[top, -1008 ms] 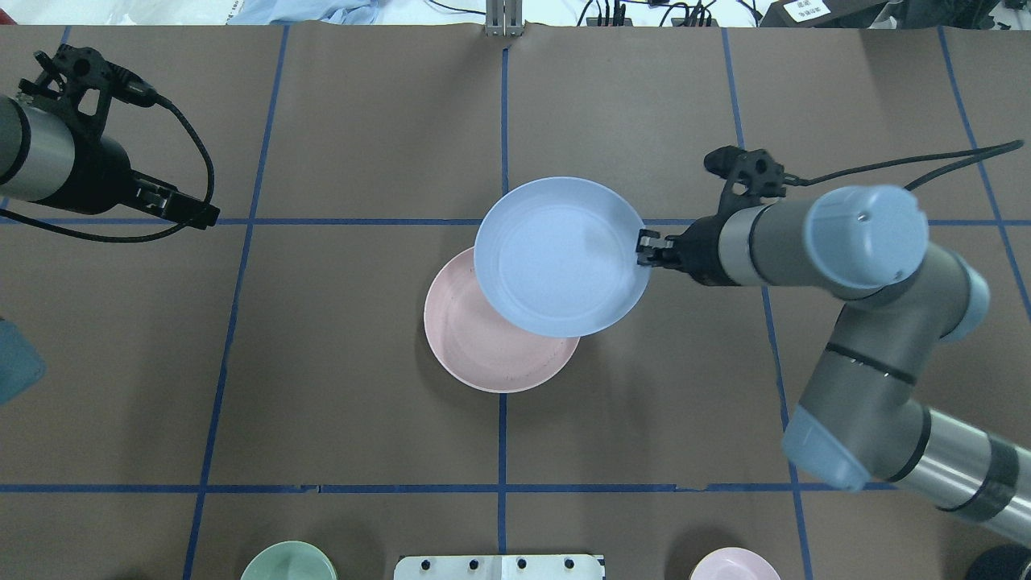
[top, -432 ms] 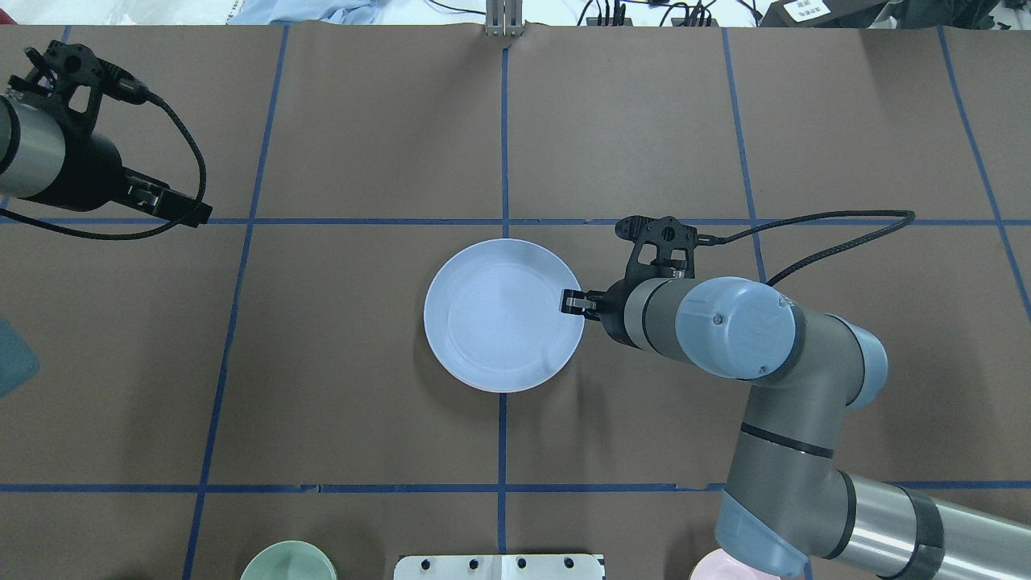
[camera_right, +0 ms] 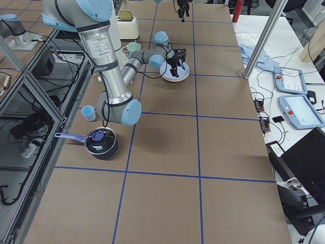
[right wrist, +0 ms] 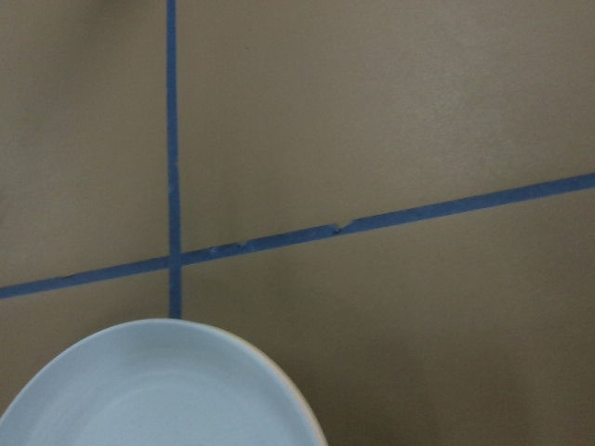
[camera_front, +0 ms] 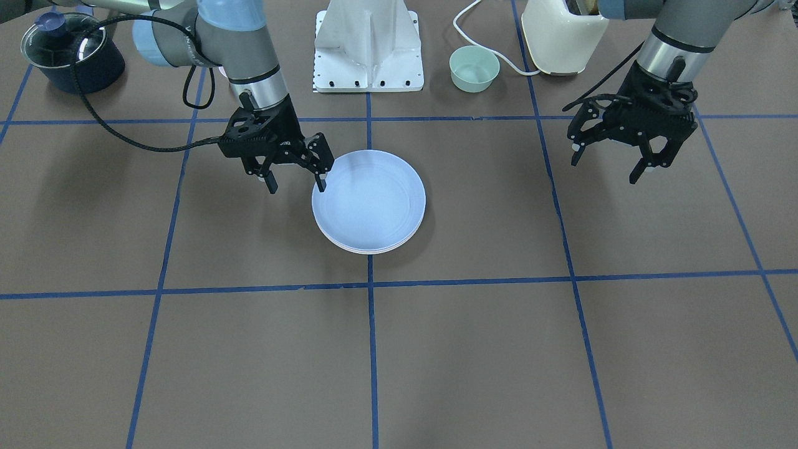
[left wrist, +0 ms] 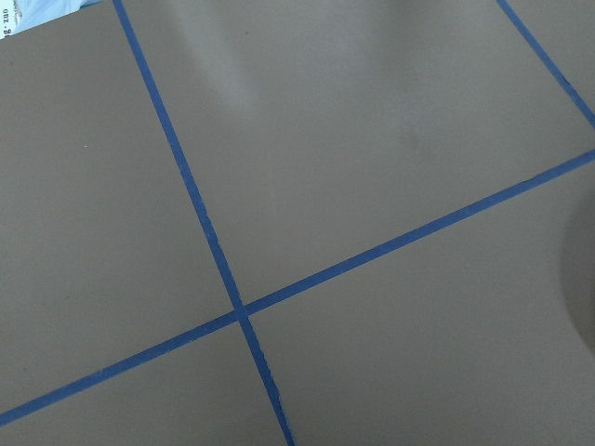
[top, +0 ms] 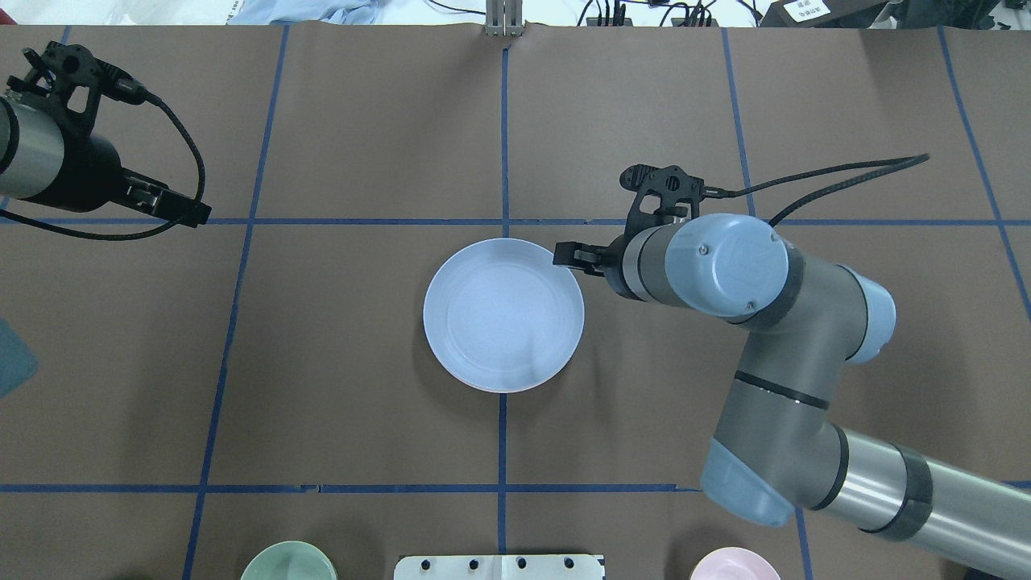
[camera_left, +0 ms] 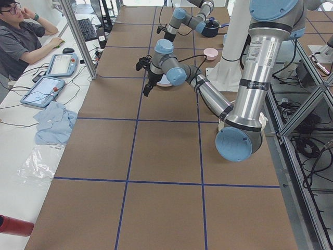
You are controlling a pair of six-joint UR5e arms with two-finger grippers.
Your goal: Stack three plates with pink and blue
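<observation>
The light blue plate (top: 503,314) lies flat at the table's middle, on top of a stack; it also shows in the front view (camera_front: 369,199) and the right wrist view (right wrist: 158,390). Thin pale rims of plates beneath it show at its near edge (camera_front: 368,249). The pink and cream plates are otherwise hidden under it. My right gripper (camera_front: 296,184) is open and empty, hovering just off the plate's rim on the robot's right; overhead it sits at the rim's far right (top: 568,258). My left gripper (camera_front: 605,168) is open and empty, high over the table's left part (top: 181,211).
A small green bowl (camera_front: 474,68) and a small pink bowl (top: 734,564) stand near the robot's base plate (camera_front: 369,50). A white appliance (camera_front: 564,34) and a dark lidded pot (camera_front: 72,53) stand at the robot's side corners. A light blue cup (camera_right: 88,113) stands beside the pot.
The right gripper brought the blue plate down onto the pink plate, covering it, then let go and drew back off the rim. The left arm barely moved.
</observation>
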